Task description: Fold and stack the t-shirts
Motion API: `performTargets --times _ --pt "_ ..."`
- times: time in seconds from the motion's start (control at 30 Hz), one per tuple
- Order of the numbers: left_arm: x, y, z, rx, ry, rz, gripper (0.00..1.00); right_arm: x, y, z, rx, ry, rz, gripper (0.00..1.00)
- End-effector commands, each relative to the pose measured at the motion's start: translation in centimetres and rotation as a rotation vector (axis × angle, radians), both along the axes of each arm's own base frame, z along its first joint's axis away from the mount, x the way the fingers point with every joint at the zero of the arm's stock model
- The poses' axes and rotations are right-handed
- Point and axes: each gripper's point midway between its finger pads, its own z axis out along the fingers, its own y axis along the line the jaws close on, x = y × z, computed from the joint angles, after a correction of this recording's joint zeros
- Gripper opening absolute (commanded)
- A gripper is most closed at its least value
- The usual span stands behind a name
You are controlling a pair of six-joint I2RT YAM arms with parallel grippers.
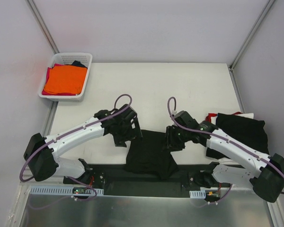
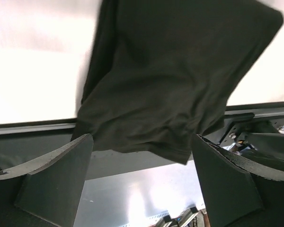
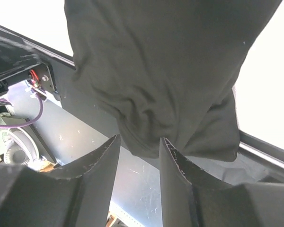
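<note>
A black t-shirt (image 1: 149, 156) lies crumpled at the table's near edge, between the two arms, its lower part hanging over the dark front rail. My left gripper (image 1: 128, 131) hovers at its upper left corner. In the left wrist view the left gripper (image 2: 142, 139) is wide open, with the shirt (image 2: 170, 71) just past the fingertips and nothing between them. My right gripper (image 1: 173, 138) is at the shirt's upper right corner. In the right wrist view the right gripper (image 3: 139, 139) is partly open, with the shirt's hem (image 3: 146, 137) at its tips, not pinched.
A white lattice basket (image 1: 87, 59) at the back left holds an orange shirt (image 1: 64, 79) over red and dark ones. A pile of black shirts (image 1: 241, 130) with white and red cloth under it lies at the right, beside the right arm. The dark rail (image 1: 113, 187) runs along the front.
</note>
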Motion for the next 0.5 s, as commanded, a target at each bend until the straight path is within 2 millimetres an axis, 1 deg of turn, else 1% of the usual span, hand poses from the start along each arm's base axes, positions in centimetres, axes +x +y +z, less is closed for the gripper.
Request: performTargets --times 0.0,0.03,0.07,0.1,0.13,0.17,0.3,0.33,0.4,0.47 --pt "1.8 -1.2 1.0 0.011 -0.062 -0.024 0.77 0.9 1.4 -1.2 0.007 0.007 0.011 0.25" --pt "2.2 -1.4 0.4 0.028 -0.059 -0.027 0.58 1.3 1.8 -1.6 0.014 0.0 0.018 0.09" --pt "2.3 -1.4 -0.1 0.039 -0.052 -0.02 0.45 1.3 1.9 -2.1 0.008 0.011 0.027 0.01" --pt "2.4 -1.7 -0.4 0.038 -0.041 -0.019 0.17 1.3 2.2 -3.0 -0.011 0.034 0.035 0.01" --pt "2.4 -2.0 -1.1 0.045 -0.024 -0.022 0.05 1.6 2.6 -3.0 -0.002 0.026 0.047 0.01" --pt "2.2 -2.4 -1.1 0.032 -0.007 -0.022 0.0 2.0 3.0 -2.9 0.002 0.022 0.05 0.01" --pt "2.0 -3.1 -1.8 0.018 -0.012 -0.024 0.0 2.9 4.1 -3.8 -0.004 0.029 0.06 0.01" --pt "1.9 -3.1 -2.5 0.027 0.004 -0.023 0.0 3.2 4.6 -4.9 -0.006 0.046 0.062 0.01" --pt "1.5 -3.3 -3.8 0.026 0.033 -0.025 0.0 3.0 5.3 -5.9 0.008 0.086 0.064 0.01" --pt "1.0 -3.0 -5.8 0.057 0.07 -0.03 0.0 3.3 6.0 -7.2 0.008 0.113 0.073 0.01"
